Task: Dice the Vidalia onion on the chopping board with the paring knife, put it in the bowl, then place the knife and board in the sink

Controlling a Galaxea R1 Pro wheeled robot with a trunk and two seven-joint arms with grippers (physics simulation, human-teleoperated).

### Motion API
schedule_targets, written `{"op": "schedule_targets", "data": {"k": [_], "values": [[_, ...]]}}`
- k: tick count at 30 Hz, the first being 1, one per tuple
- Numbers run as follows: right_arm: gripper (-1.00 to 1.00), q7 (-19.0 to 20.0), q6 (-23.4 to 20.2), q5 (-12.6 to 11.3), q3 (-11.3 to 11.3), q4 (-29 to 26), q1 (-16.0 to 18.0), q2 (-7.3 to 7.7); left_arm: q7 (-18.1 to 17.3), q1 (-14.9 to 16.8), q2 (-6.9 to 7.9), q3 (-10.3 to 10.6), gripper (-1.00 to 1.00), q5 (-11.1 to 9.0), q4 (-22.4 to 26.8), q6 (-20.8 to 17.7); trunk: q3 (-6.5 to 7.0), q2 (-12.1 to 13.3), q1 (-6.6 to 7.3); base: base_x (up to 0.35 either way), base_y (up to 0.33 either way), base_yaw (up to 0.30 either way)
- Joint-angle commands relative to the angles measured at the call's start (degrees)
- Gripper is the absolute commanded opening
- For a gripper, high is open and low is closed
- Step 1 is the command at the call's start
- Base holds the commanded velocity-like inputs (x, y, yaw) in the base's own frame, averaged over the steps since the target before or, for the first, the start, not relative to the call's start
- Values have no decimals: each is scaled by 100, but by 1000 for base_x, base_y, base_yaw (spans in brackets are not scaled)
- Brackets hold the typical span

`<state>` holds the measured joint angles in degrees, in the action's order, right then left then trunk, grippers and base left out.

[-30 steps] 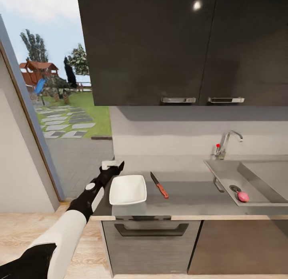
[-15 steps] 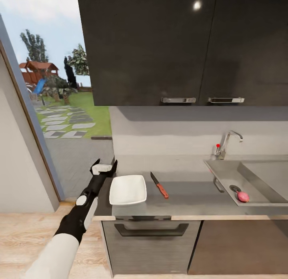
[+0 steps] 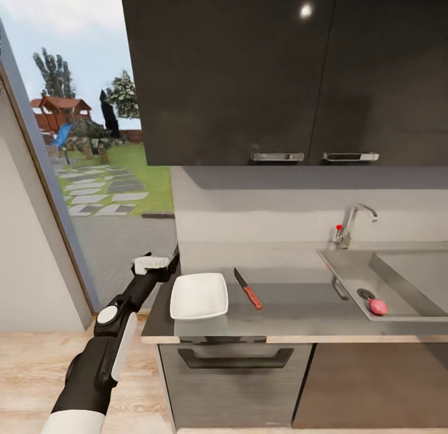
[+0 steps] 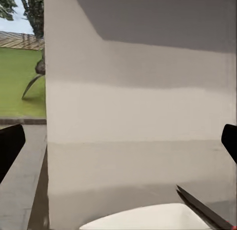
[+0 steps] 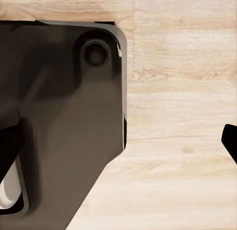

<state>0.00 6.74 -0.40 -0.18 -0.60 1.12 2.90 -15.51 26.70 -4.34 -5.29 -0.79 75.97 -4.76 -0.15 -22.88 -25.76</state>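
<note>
The pink-red Vidalia onion (image 3: 378, 306) lies in the steel sink (image 3: 348, 273), beside the round drain. On the grey countertop (image 3: 292, 309) the red-handled paring knife (image 3: 248, 288) lies just right of the white bowl (image 3: 199, 295). My left gripper (image 3: 160, 258) hangs open off the counter's left end, beside the bowl's far left corner. The left wrist view looks along my open left gripper (image 4: 118, 148) at the backsplash, with the bowl's rim (image 4: 143, 220) and the knife blade (image 4: 202, 212) low in it. My right gripper (image 5: 118, 143) is open over the wood floor. The chopping board is out of view.
Dark wall cabinets (image 3: 280, 73) hang over the counter, and a chrome tap (image 3: 353, 222) stands behind the sink. A grey front with a dark handle sits under the bowl. A wide opening to a garden (image 3: 99, 172) is at the left. The robot's dark base (image 5: 64, 121) lies under the right gripper.
My left arm has drawn back and swung left, carrying the open gripper from over the counter's left corner to just off its end. The bowl, knife and onion have not moved.
</note>
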Motion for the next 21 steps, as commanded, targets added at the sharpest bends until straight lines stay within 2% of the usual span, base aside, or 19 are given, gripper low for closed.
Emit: {"op": "schedule_targets", "data": {"k": [1, 4, 7, 11, 15, 16, 19, 20, 21], "values": [[100, 0, 20, -4, -1, 5, 2, 1, -66, -13, -7, 123, 100, -9, 43, -93, 5, -4, -2, 0, 0, 0], [100, 0, 24, -4, 0, 5, 2, 1, -90, -41, 2, 338, 100, -9, 113, -154, 30, -4, -2, 0, 0, 0], [100, -3, 28, -4, 1, 2, 2, 10, -100, -102, 9, 417, 100, -9, 192, -176, 56, -4, -2, 0, 0, 0], [100, -11, 79, -6, -4, 0, 2, 133, -119, -219, 48, 469, 100, -13, 340, -214, 92, -4, -2, 0, 0, 0], [100, -10, 143, -28, -92, -12, 2, 492, -126, -266, 92, 500, 100, -14, 424, -335, 124, -4, -2, 0, 0, 0], [100, -9, 154, -70, -223, -41, 4, 680, -128, -274, 98, 530, 100, -15, 480, -444, 129, -4, -2, 0, 0, 0], [100, -9, 158, -185, -558, -168, 3, 930, -128, -281, 103, 622, 100, -16, 574, -724, 138, -4, -2, 0, 0, 0], [100, -8, 159, -269, -839, -318, 2, 1076, -128, -284, 104, 718, 100, -15, 632, -963, 140, -4, -2, 0, 0, 0], [100, -8, 156, -302, -984, -411, 2, 1147, -128, -285, 105, 773, 100, -16, 665, -1079, 141, -4, -2, 0, 0, 0]]}}
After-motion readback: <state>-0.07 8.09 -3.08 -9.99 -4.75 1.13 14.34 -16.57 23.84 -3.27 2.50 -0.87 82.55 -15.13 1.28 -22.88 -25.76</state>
